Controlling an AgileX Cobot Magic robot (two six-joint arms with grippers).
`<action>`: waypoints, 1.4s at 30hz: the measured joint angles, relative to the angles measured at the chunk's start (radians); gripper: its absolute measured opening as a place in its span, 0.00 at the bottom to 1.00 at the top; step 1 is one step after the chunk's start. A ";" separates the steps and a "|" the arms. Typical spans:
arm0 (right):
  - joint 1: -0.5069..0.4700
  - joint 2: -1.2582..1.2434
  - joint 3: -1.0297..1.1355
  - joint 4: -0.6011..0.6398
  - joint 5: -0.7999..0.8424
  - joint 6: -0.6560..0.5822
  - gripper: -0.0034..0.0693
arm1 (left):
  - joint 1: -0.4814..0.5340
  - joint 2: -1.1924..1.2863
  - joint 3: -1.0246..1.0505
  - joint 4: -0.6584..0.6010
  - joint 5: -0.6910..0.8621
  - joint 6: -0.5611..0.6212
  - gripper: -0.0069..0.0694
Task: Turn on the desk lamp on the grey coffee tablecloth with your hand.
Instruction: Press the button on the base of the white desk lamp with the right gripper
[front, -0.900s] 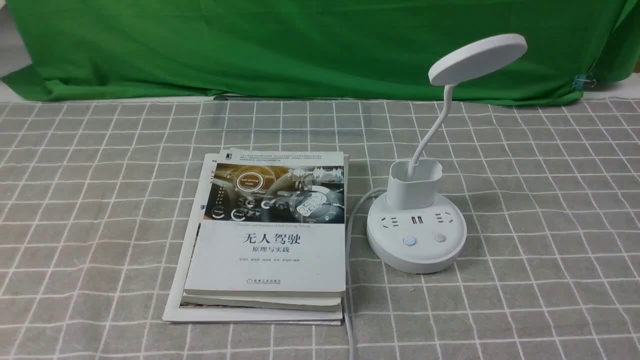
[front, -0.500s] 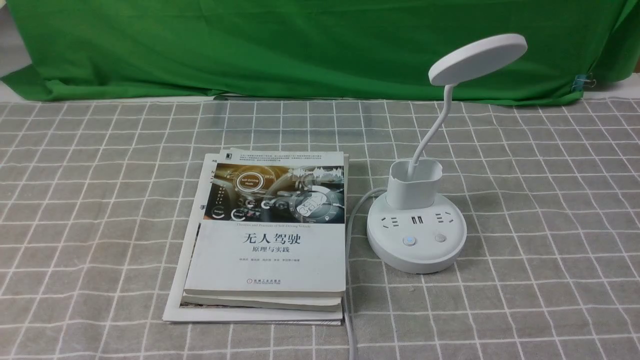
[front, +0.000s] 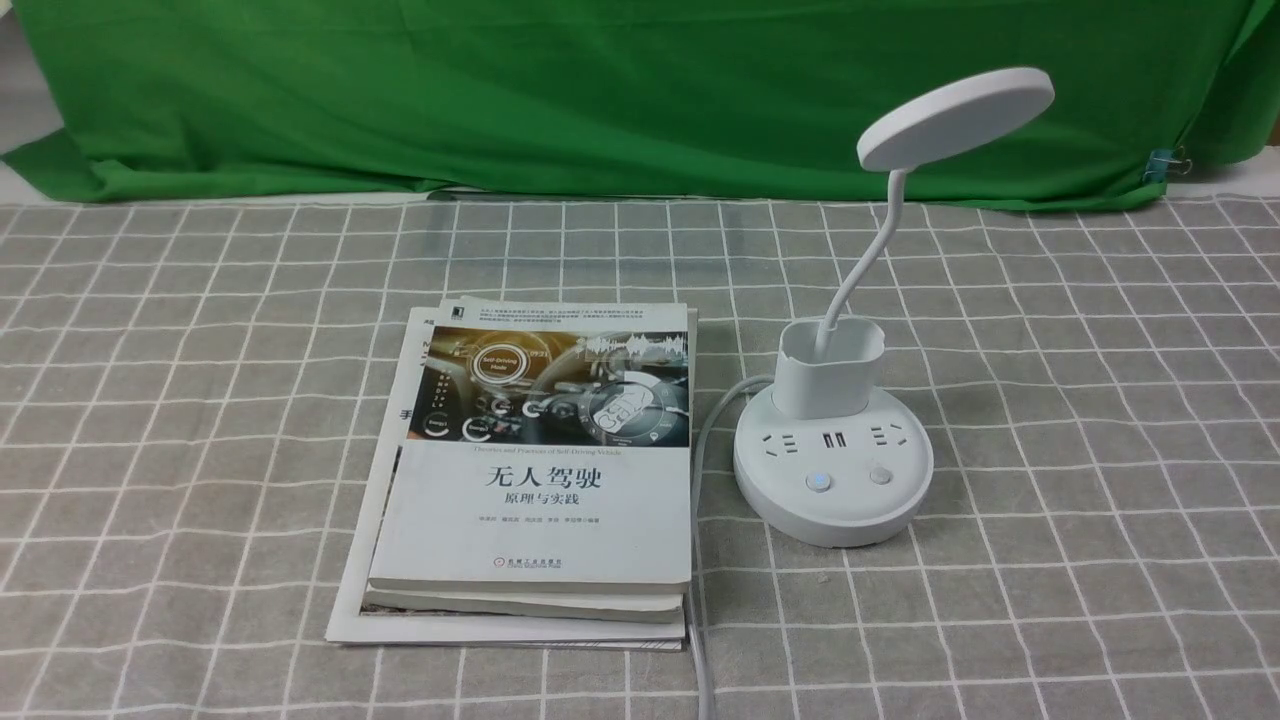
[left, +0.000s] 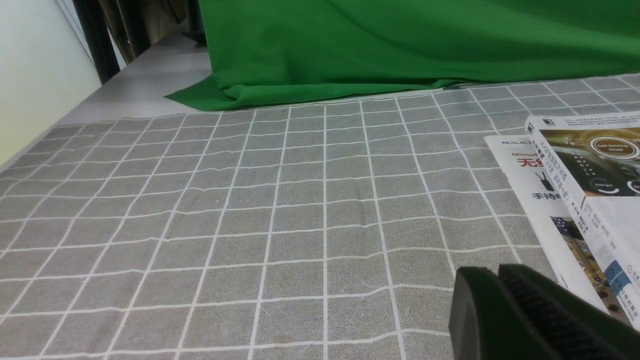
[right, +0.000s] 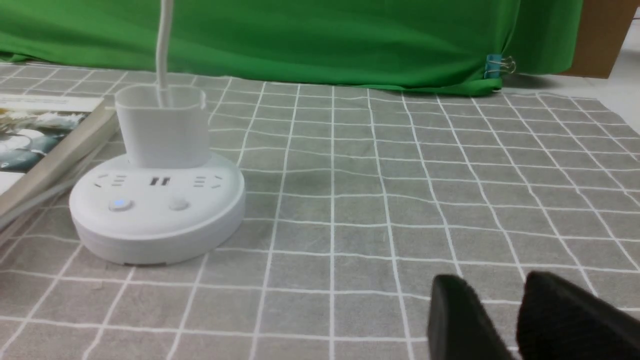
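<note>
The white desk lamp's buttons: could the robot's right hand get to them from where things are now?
Probably yes: nothing stands over or in front of the buttons, and the books lie off to the left. The right hand is open, though its full reach isn't shown.

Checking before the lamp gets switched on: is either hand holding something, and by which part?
Nothing is held: the black left hand is shut on nothing, the black right hand stands open.

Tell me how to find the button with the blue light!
Look right of the books for the white lamp. On its round base sit two buttons; yours is the left one, glowing blue, while its neighbour is plain.
</note>
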 joint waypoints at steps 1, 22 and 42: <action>0.000 0.000 0.000 0.000 0.000 0.000 0.38 | 0.000 0.000 0.000 0.000 0.000 0.000 0.12; 0.060 0.127 -0.150 0.182 -0.112 0.380 0.13 | 0.000 0.000 0.000 0.000 0.000 -0.002 0.12; 0.162 1.194 -0.834 0.170 0.556 -0.073 0.09 | 0.000 0.000 0.000 0.000 0.000 -0.001 0.12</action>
